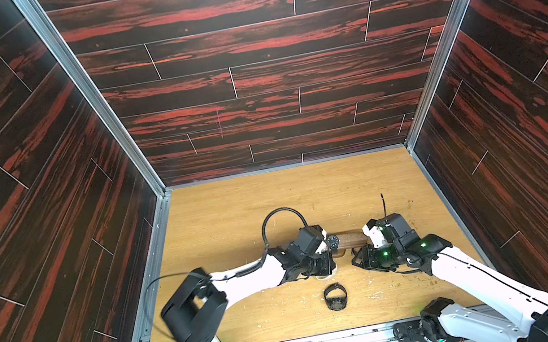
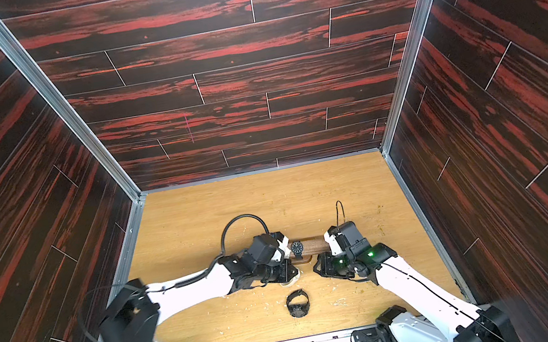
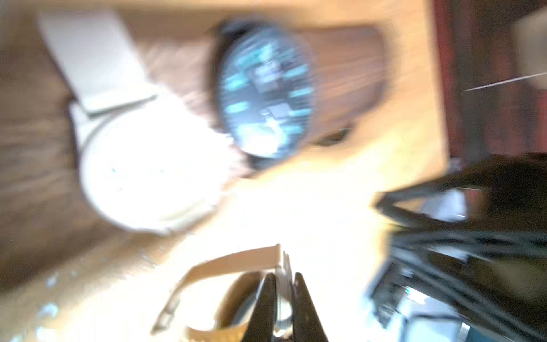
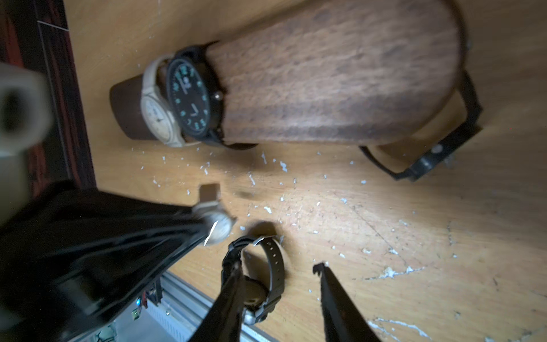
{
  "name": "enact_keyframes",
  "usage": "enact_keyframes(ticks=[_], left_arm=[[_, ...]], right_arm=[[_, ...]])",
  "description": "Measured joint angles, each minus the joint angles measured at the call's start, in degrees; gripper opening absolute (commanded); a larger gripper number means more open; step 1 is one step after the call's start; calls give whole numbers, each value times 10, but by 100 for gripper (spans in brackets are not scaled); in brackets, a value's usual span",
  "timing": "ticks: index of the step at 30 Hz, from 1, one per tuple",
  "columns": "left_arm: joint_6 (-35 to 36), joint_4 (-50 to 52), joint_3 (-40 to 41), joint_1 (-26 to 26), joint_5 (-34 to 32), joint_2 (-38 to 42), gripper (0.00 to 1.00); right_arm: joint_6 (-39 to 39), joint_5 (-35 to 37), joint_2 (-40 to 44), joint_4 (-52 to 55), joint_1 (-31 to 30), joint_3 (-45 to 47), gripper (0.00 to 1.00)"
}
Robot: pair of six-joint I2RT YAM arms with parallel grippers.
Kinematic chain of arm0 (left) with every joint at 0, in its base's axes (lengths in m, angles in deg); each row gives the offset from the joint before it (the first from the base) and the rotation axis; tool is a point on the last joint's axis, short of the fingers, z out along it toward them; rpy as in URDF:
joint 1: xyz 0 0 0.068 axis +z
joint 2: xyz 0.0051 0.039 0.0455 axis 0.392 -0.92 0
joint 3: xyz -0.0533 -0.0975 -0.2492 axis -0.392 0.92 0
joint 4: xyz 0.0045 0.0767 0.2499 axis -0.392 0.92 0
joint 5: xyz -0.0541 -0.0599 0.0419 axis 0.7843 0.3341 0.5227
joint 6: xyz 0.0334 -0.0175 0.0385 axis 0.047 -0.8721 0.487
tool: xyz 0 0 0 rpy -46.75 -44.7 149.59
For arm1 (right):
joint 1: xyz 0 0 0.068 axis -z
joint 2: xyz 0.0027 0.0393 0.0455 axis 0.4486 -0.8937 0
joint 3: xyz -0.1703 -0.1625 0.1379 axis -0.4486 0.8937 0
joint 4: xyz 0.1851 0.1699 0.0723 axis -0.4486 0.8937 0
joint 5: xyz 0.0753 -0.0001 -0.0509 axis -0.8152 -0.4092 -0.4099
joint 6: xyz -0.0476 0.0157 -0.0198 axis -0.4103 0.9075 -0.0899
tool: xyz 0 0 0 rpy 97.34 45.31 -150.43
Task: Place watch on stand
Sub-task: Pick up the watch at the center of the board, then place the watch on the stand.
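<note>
The stand (image 1: 349,239) (image 4: 340,88) is a dark-brown wooden bar lying across the middle of the table. A cream watch (image 4: 157,115) and a black watch with teal numerals (image 4: 191,97) (image 1: 333,241) sit round its middle. My left gripper (image 3: 282,275) (image 1: 326,270) is shut on the case of a beige-strapped watch (image 3: 231,260) (image 4: 217,225), low over the table just in front of the stand. My right gripper (image 4: 278,268) hangs open near the stand's right end, with nothing between its fingers. The left wrist view is blurred.
Another black watch (image 1: 335,296) (image 2: 298,303) (image 4: 273,266) lies on the table in front of the stand, beyond my right gripper's fingers. A black strap with a buckle (image 4: 429,160) hangs beneath the stand's right end. White flecks litter the wooden tabletop (image 1: 235,217). Dark walls enclose three sides.
</note>
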Motion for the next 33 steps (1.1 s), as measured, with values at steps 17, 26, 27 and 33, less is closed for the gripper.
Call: enact_keyframes(ticks=[17,26,27,33], left_arm=[[-31,-13,106,172,36,221,0],[-88,-136,180,303,136,218,0],[-96,-153,183,311,148,207,0],[-152,-278,188,324,215,113,0]], right_arm=[[-33,-164,-19,-24,106,-80,45],[-48,-227,-46,-28,210,-80,44],[-48,-230,-49,-29,217,-80,44],[-42,-247,-57,-51,241,-76,44]])
